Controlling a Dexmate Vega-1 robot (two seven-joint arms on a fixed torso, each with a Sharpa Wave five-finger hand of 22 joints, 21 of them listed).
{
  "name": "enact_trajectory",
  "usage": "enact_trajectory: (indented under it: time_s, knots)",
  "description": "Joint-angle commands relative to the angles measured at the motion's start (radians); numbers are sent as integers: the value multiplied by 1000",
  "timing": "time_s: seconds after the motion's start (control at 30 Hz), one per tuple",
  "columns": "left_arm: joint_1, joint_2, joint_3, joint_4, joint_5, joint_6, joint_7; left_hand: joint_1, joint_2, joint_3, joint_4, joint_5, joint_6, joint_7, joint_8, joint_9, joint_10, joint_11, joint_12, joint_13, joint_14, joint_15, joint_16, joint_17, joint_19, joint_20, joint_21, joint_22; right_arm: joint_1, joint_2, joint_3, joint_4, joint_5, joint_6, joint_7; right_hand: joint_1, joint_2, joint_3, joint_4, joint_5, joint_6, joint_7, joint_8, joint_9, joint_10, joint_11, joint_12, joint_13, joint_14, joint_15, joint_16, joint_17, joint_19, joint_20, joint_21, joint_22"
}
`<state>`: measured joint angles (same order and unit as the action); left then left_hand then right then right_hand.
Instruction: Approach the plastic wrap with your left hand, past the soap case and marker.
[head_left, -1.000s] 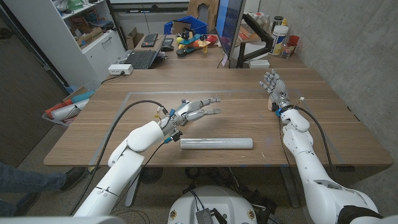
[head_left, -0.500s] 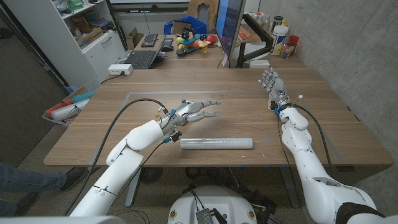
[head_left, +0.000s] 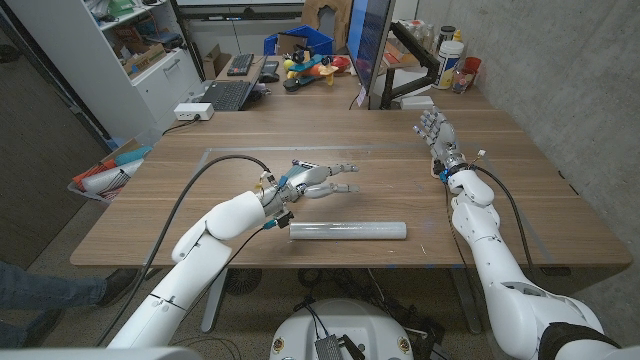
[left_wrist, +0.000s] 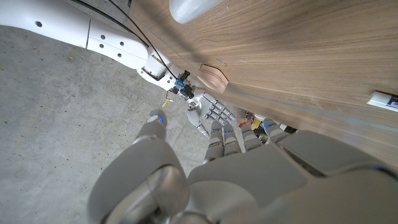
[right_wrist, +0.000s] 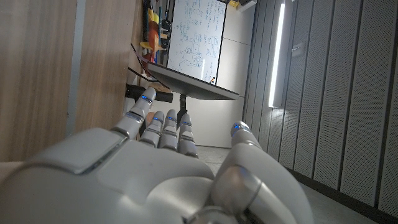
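A lab or workshop: white shelving (head_left: 90, 50) upper left, keyboard (head_left: 228, 95), cluttered benches, concrete wall (head_left: 560, 70).

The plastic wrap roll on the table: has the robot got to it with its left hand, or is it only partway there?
Partway. The left hand hovers above the table with fingers spread, holding nothing, just behind the plastic wrap, which lies untouched near the front edge. What is left is closing that last gap down to the roll. The right hand waits at the far right, open. I see no soap case or marker.
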<state>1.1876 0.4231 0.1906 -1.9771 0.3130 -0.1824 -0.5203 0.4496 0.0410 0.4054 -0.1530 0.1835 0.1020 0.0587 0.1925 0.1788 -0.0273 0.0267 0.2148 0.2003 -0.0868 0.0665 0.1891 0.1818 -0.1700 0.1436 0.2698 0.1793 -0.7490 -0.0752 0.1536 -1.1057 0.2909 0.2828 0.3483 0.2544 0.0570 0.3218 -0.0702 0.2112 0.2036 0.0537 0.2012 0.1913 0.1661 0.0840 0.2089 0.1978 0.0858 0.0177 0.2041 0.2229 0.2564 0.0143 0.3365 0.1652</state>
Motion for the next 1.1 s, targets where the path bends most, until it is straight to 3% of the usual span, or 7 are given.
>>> enact_trajectory:
  time_s: [0.03,1.1]
  knots:
    - [-25,3,31,21,17,-15,-14,12,0,3,-6,1,11,-1,4,5,-3,-10,3,1,-4,-2,1,-1,-23,8,-4,2,0,-4,-3,-18,-4,-8,0,-1,-11,-1,-5,4,7,-5,-3,-1,5,2,0,1,6,0,6,2,7,-2,-5,4]
    - [-99,8,99,84,73,-62,-35,28,3,7,-5,0,19,-5,4,5,2,-16,4,1,-1,-4,1,-1,-18,14,-13,3,21,-3,-8,14,-11,10,3,-3,-10,-1,-8,4,7,-6,-4,-1,8,3,-1,2,7,1,6,0,11,-1,-18,4]
